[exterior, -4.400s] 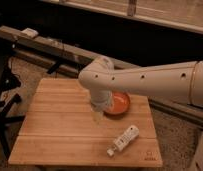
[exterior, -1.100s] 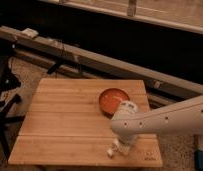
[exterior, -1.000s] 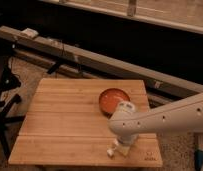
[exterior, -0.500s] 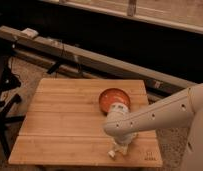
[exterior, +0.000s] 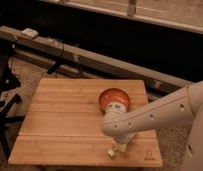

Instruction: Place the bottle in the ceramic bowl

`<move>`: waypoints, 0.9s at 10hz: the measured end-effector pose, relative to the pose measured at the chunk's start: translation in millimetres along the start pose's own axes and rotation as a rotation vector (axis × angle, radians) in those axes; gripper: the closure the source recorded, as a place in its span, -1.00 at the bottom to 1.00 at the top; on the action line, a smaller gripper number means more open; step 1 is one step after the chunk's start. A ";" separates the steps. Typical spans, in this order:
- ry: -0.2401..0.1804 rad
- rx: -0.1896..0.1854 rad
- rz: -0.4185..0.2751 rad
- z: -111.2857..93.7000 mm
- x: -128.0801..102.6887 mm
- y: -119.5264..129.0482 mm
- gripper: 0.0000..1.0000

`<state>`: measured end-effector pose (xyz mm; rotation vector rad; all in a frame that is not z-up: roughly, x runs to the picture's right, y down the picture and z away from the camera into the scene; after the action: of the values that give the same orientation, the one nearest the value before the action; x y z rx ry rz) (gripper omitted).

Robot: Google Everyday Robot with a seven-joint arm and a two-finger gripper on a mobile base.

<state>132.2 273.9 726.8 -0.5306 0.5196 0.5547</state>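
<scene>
The ceramic bowl [exterior: 114, 97], orange-red inside, sits on the wooden table [exterior: 65, 115] right of centre toward the back. My white arm [exterior: 160, 117] reaches in from the right, and its wrist covers the bowl's near rim. The gripper [exterior: 121, 143] points down at the table's front, just in front of the bowl and right over the bottle. Only the bottle's white lower end [exterior: 113, 150] shows beneath the gripper, lying on the wood. The rest of the bottle is hidden by the wrist.
The table's front edge [exterior: 85, 163] is close below the bottle. A long metal rail [exterior: 95, 57] with cables runs behind the table. A dark stand [exterior: 5, 100] is on the floor to the left.
The arm has swung from over the bowl down to the bottle at the front of the table. In the last second the wrist shifted slightly left and lower over the bottle. The bowl has not moved.
</scene>
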 end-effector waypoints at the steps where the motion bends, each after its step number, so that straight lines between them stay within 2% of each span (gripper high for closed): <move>1: -0.004 0.009 0.005 -2.3 -0.8 -1.1 -0.30; 3: -0.006 0.015 0.014 -6.1 -2.3 -3.1 -0.30; 5: 0.012 0.025 0.037 -4.1 2.4 -5.6 -0.30; 9: 0.060 0.125 0.033 0.2 7.3 -6.7 -0.30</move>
<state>141.7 271.7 724.9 -0.4207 0.6169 0.5356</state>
